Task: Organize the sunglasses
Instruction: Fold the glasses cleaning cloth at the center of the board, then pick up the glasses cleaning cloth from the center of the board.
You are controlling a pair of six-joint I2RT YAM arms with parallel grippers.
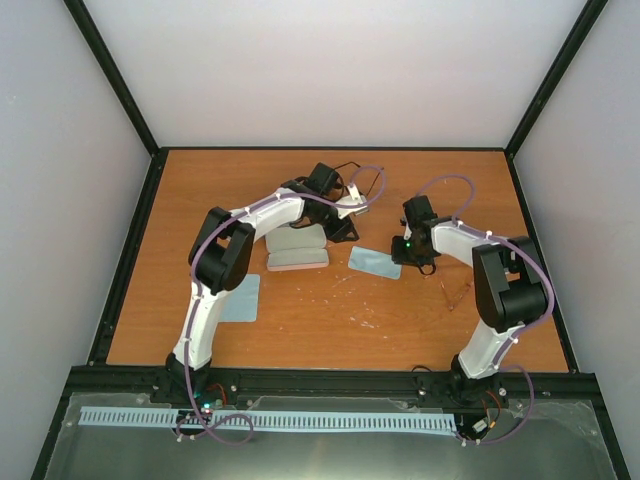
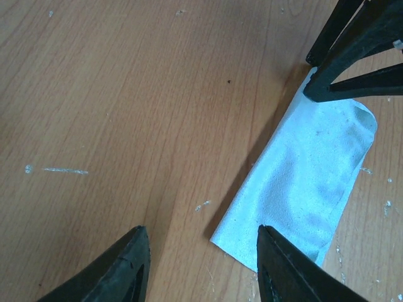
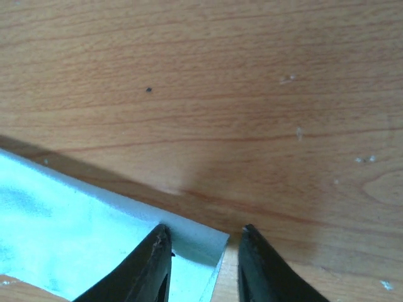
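Observation:
A very thin, pale reddish pair of sunglasses [image 1: 455, 290] lies faintly visible on the table, to the right of my right arm's wrist. My right gripper [image 1: 402, 258] [image 3: 204, 233] is down at the right edge of a light-blue cloth [image 1: 374, 262] [image 3: 75, 245]. It is open, and the cloth's corner lies flat between its fingertips. My left gripper [image 1: 345, 232] [image 2: 200, 234] hovers open over the same cloth's [image 2: 302, 182] other end, holding nothing. The right gripper's black fingers [image 2: 352, 56] show in the left wrist view, standing on the cloth's far end.
A grey glasses case [image 1: 297, 240] with a pinkish edge lies open under the left arm's forearm. A second light-blue cloth [image 1: 240, 298] lies at the left. Black frame rails [image 1: 130, 250] edge the table.

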